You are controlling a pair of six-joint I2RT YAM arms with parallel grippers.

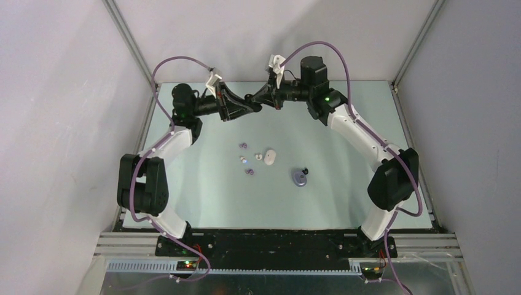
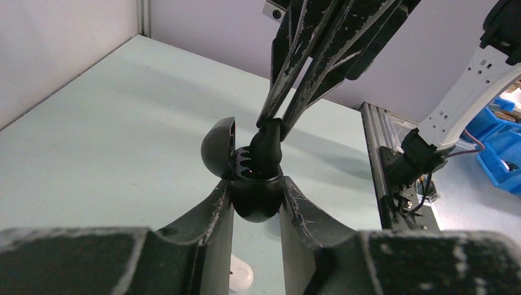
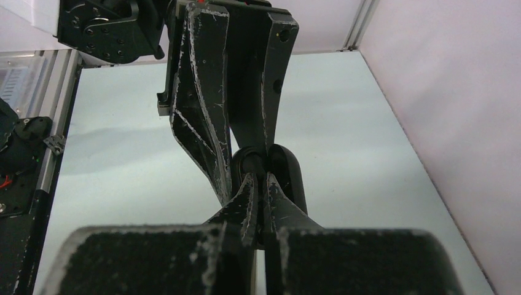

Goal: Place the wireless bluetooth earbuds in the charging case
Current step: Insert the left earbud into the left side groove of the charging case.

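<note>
The black oval charging case [image 2: 257, 200] looks like smooth, glossy plastic with soft reflections, and the small black earbud [image 2: 268, 147] above it seems also smooth, with a weaker shine. The black plastic fingers [image 2: 203, 221] of the left gripper [image 2: 257, 184] and of the right gripper [image 2: 274, 123] are matt and rough, with white scuffs along their edges. The pale green table top [image 1: 344, 160] is smooth with a dull sheen, and the grey frame rail [image 1: 129, 42] looks like brushed metal.

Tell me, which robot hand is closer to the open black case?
Left. The left gripper grips the black case on both sides. The right gripper is just above, pinching a black earbud that reaches into the case.
</note>
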